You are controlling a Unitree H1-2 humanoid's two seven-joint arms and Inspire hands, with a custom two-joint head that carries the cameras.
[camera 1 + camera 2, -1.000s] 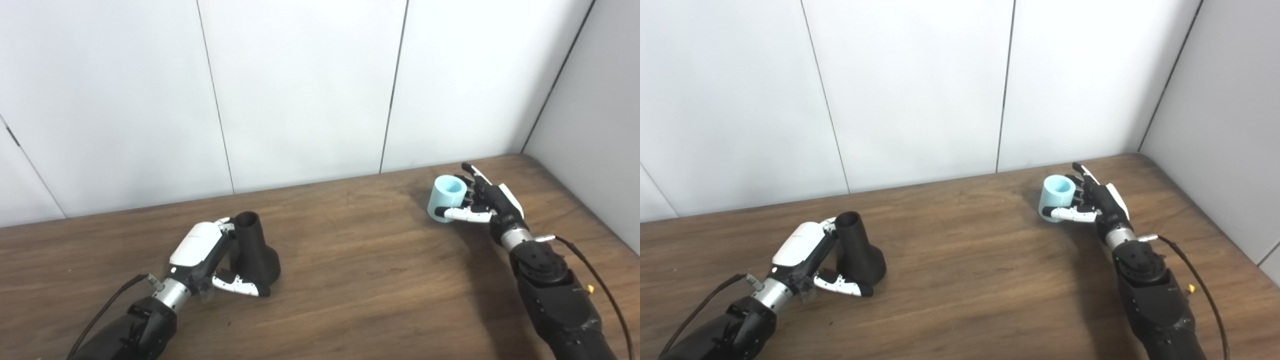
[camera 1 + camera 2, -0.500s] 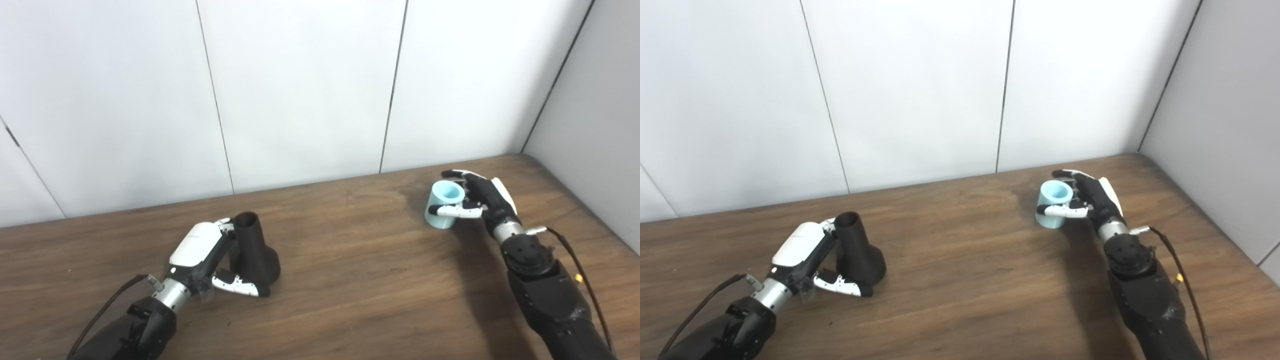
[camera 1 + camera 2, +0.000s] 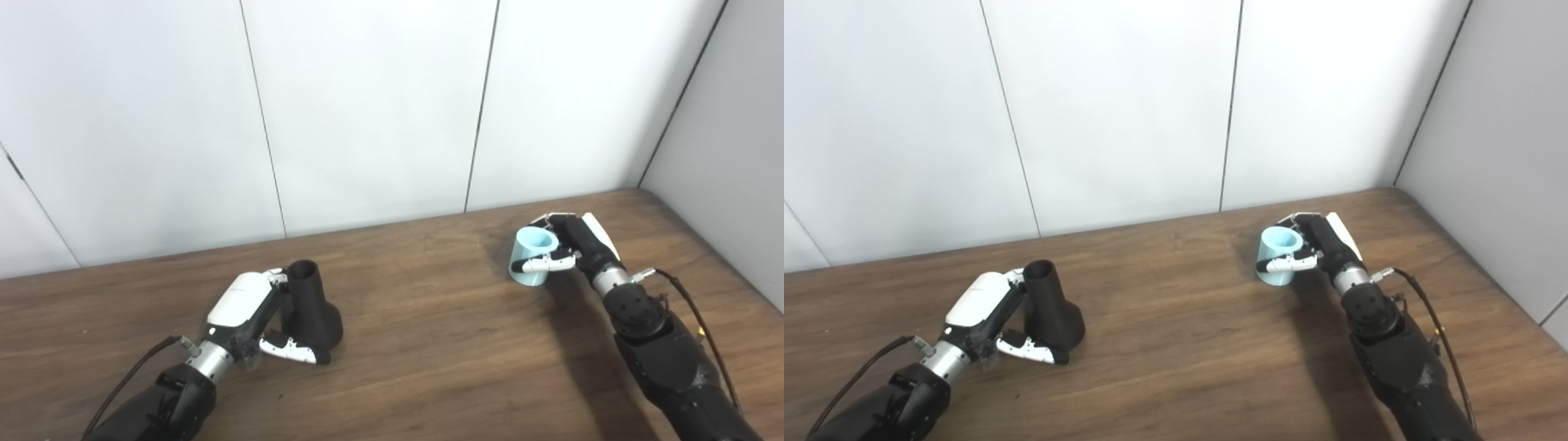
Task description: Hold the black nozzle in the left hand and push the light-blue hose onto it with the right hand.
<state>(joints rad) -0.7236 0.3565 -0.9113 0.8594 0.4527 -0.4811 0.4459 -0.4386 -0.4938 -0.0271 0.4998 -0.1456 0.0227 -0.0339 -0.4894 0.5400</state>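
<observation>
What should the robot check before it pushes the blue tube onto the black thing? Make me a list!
1. Left robot hand wrapped around the black nozzle: ok, fingers and thumb are on it.
2. Nozzle's narrow open end pointing up and free: ok.
3. Right robot hand closed on the light-blue hose: ok, thumb crosses its front.
4. Hose lifted off the table: cannot tell.
5. Hose lined up with the nozzle: not ok, they are far apart, at opposite sides of the table.
6. Path between them free: ok, only bare wood shows there.
</observation>
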